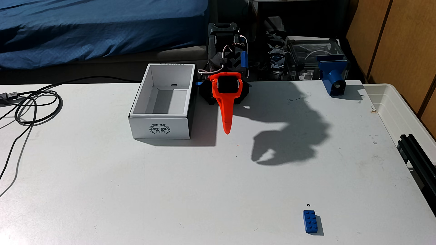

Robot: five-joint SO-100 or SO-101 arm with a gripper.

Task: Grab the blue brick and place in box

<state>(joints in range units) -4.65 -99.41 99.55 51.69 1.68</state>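
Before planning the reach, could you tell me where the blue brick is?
In the fixed view, the blue brick lies on the table at lower right, far from the box.

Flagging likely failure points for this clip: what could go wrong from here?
1. The blue brick lies far from the pincer, near the table's front edge; a nudge might push it off.
2. The box sits right beside the arm, so a swing could bump it.

Small blue brick (310, 221), studs up, lay flat near front right of surface; open white box (162, 103), dark wreath emblem on front wall, stood upright, empty, well apart at far left-centre
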